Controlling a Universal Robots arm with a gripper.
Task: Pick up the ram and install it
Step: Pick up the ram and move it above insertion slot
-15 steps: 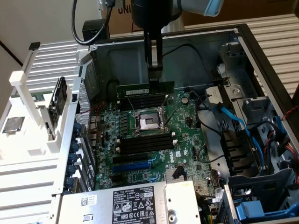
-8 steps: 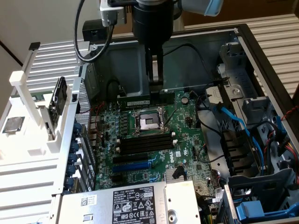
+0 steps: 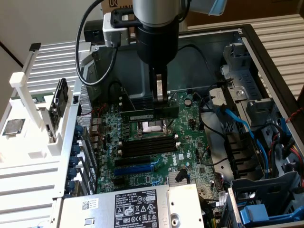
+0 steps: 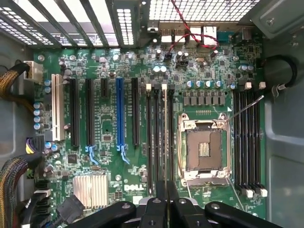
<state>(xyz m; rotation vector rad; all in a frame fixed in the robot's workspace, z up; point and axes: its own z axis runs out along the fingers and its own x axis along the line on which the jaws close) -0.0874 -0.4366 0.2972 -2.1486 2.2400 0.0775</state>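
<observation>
Pincer [image 3: 160, 100] hangs from the arm [image 3: 156, 33] over the open case [image 3: 266, 52], jaws drawn narrow on the ram [image 3: 137, 115], which they grip near its middle by the upper edge. The ram lies level and lengthwise across the exterior view. It is held clear of the board [image 3: 190, 142] and touches nothing but the fingers.

In the exterior view the stick appears just above the socket [image 3: 152, 127] with its metal frame. On the near side of the socket lies a bank of 4 black slots [image 3: 147, 145] with white end clips, all bare. Nearer still is the blue slot [image 3: 137, 166].

In the wrist view the 2 dark fingers [image 4: 159, 204] point down at the board, in line with that bank of 4 slots beside the socket. Which slot the ram hangs over cannot be told. A 2nd bank of black slots [image 4: 247, 142] lies on the other side of the socket. A ribbed silver heatsink [image 4: 90, 190] sits near the DELL lettering.

Farther out, a power supply [image 3: 137, 206] with a black label fills the near edge of the case. Blue cables [image 3: 242, 123] run through the bay on the exterior view's right. A white rack [image 3: 28, 142] stands outside the case on the exterior view's left.
</observation>
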